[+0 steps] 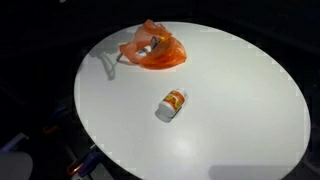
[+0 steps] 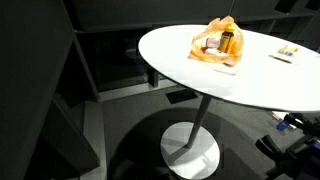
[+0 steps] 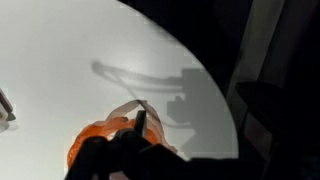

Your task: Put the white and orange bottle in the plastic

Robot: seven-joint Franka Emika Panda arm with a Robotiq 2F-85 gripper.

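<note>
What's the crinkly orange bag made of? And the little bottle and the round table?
The orange bag looks like thin plastic film: crumpled, glossy, and see-through enough to show something inside. The white and orange bottle is probably hard plastic, going by its smooth, stiff shape. The table has a smooth matte white top; laminate or painted wood, I cannot tell.

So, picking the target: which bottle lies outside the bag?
The white and orange bottle, lying on its side on the bare table; the darker bottle sits inside the orange plastic bag.
</note>
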